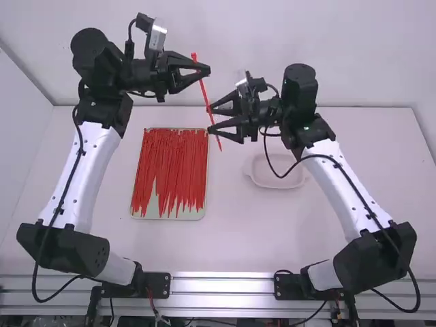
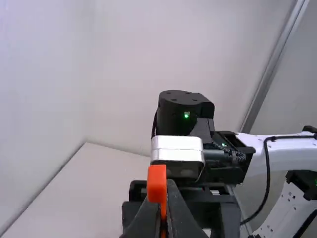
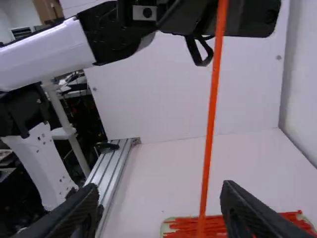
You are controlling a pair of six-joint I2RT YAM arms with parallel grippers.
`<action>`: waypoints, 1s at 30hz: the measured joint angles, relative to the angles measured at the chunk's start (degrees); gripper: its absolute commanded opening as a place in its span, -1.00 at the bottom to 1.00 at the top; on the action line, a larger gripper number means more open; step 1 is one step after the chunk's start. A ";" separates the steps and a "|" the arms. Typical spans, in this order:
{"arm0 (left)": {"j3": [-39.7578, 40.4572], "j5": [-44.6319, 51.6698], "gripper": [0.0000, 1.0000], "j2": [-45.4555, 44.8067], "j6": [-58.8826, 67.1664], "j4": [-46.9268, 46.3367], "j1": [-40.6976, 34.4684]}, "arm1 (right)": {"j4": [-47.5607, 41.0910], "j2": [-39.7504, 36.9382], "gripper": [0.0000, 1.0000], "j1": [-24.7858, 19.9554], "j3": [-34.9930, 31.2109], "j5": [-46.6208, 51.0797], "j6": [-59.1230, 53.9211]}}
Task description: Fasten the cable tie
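Overhead: white table, tray of ties, white walls.

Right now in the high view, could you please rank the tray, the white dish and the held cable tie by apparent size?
1. tray
2. white dish
3. held cable tie: long but thin, smallest by area, though raised nearer the camera

The arms show white links, black joints, looping black cables, green lights.

Smooth red plastic cable tie, glossy white plastic dish, matt white table, brushed metal rail
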 measured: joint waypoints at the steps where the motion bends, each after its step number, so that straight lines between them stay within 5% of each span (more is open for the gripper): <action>1: 0.00 -0.15 -0.96 0.00 0.00 -0.07 0.00 | -0.07 0.00 -0.21 -0.04 0.00 -0.13 0.46; 7: -0.02 -0.17 -0.96 0.00 -0.20 -0.07 -0.55 | -0.09 0.00 -0.82 -0.31 0.00 -0.13 1.97; 11: -0.02 -0.66 -0.96 0.02 -0.87 -0.09 -0.66 | -0.09 0.00 -1.00 -0.20 0.00 -0.17 2.49; 18: 0.00 -1.25 -0.95 0.00 -1.53 -0.07 -0.96 | -0.09 0.00 -1.00 -0.20 0.00 -0.11 2.69; 23: -0.04 -1.68 -0.09 0.00 -1.75 0.44 -0.94 | 0.15 0.00 -1.00 -0.59 0.00 0.13 1.57; 30: -0.11 -1.64 0.15 0.02 -5.40 8.46 0.35 | 4.39 0.00 -1.00 -1.66 0.00 0.13 1.22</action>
